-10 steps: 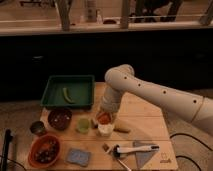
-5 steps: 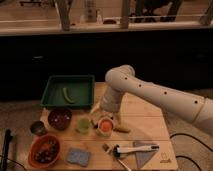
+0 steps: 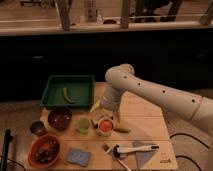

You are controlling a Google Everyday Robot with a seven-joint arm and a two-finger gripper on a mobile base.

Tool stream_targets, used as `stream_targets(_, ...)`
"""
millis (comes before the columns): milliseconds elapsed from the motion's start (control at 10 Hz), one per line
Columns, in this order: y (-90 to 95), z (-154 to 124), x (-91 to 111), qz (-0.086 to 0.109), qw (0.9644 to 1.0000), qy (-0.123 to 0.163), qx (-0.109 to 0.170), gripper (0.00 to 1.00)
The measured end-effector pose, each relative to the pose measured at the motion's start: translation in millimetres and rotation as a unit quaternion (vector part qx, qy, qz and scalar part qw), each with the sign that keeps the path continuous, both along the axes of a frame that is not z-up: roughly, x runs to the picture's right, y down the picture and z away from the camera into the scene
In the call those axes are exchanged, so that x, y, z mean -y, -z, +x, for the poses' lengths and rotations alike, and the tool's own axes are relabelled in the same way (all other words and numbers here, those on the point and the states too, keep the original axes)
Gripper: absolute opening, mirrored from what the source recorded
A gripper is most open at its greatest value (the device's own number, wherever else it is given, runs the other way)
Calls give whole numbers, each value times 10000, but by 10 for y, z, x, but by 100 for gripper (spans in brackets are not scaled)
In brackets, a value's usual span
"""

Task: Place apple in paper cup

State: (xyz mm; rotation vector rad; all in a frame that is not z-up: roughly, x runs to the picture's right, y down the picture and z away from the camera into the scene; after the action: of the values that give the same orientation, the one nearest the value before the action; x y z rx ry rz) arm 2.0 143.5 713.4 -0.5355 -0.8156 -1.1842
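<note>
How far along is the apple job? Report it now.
Done, it appears: the apple sits inside the paper cup, which stands beside the green cup on the table. In progress: the gripper hangs just above the paper cup's mouth. Left: probably only drawing the arm clear.

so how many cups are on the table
3: grey metal cup at the table's left edge, green cup mid-table, paper cup beside it with the apple inside, just below the claw. The arm could hide others.
</note>
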Motion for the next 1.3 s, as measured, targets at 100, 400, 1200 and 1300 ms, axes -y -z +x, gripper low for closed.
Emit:
stream_targets(100, -9, 6, 6, 5, 10000, 5, -2, 80)
stream_targets(400, -4, 5, 25, 29, 10000, 78, -15, 80)
stream_targets(1200, -48, -31, 45, 21, 9998, 184, -21, 80)
stream_targets(1300, -48, -32, 45, 21, 9998, 185, -21, 80)
